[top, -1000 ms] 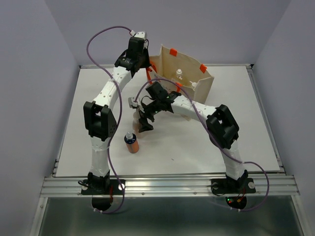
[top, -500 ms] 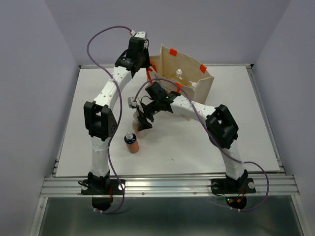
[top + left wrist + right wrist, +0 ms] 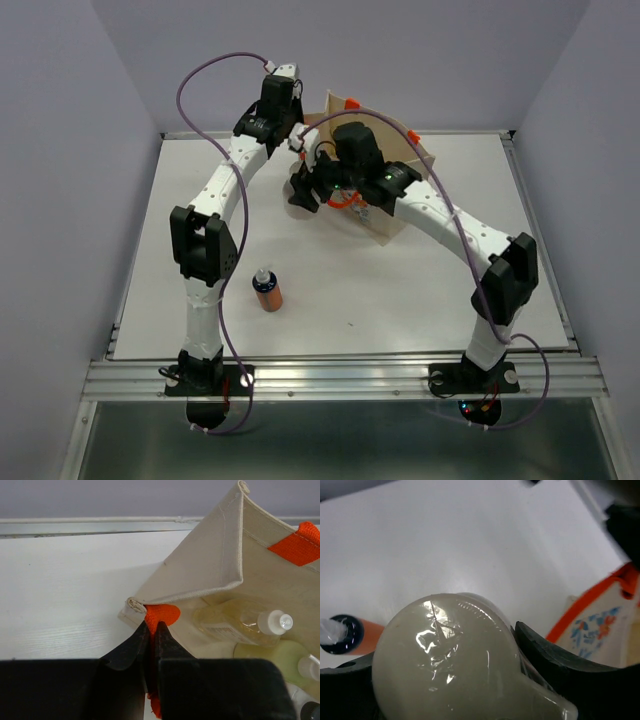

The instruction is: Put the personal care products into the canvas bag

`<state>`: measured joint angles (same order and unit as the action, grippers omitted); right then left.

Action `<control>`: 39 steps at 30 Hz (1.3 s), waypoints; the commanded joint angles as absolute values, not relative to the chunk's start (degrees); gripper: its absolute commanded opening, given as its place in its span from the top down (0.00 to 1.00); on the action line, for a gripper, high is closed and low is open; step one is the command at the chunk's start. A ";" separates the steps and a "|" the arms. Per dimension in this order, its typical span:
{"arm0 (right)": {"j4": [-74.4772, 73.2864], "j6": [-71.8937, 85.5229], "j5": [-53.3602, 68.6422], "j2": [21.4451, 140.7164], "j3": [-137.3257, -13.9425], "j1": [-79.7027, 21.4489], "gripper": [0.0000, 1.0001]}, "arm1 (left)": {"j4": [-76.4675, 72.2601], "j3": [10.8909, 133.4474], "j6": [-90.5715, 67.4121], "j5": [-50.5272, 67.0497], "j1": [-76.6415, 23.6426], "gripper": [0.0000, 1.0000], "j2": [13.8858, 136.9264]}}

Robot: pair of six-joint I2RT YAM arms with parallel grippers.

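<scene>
Leave for later the orange-brown bottle (image 3: 266, 290), standing alone on the worktop (image 3: 420, 290) near the arm bases. Further in, mind the pale bottle (image 3: 450, 665), clamped in the right gripper (image 3: 303, 192) just beside the canvas bag (image 3: 422, 158), not yet over it. Raise above the rim first, then move across. Leave the left gripper (image 3: 151, 627) pinched on the orange strap (image 3: 163, 614) to hold the mouth wide. Release low, next to the amber bottle (image 3: 235, 625) inside.
</scene>
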<state>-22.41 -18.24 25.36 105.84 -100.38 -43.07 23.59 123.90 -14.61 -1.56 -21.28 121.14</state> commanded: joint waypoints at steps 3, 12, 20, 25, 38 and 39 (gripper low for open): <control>-8.17 -2.66 11.34 98.43 -111.24 -37.10 0.99 | 20.39 127.79 -13.36 -2.29 -21.09 1.00 120.50; -7.38 5.72 3.08 103.96 -119.88 -30.24 0.99 | 20.13 127.97 -12.83 -2.02 -21.01 1.00 120.06; -7.82 8.00 5.00 107.67 -117.26 -28.48 0.99 | 20.83 128.06 -11.95 -2.20 -21.01 1.00 119.79; -7.82 8.17 5.80 106.79 -111.98 -28.48 0.99 | 21.01 128.06 -11.69 -2.37 -21.01 1.00 119.27; -8.52 8.09 4.75 112.06 -106.61 -28.48 0.99 | 21.01 128.58 -11.60 -2.20 -21.01 1.00 119.09; -8.53 8.00 5.09 112.50 -106.61 -28.48 0.98 | 21.01 128.58 -11.60 -2.02 -21.01 1.00 119.00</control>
<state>-17.15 7.55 3.97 112.09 -104.27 -28.29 24.73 124.55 -12.84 -1.17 -21.28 121.14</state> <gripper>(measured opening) 0.696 0.156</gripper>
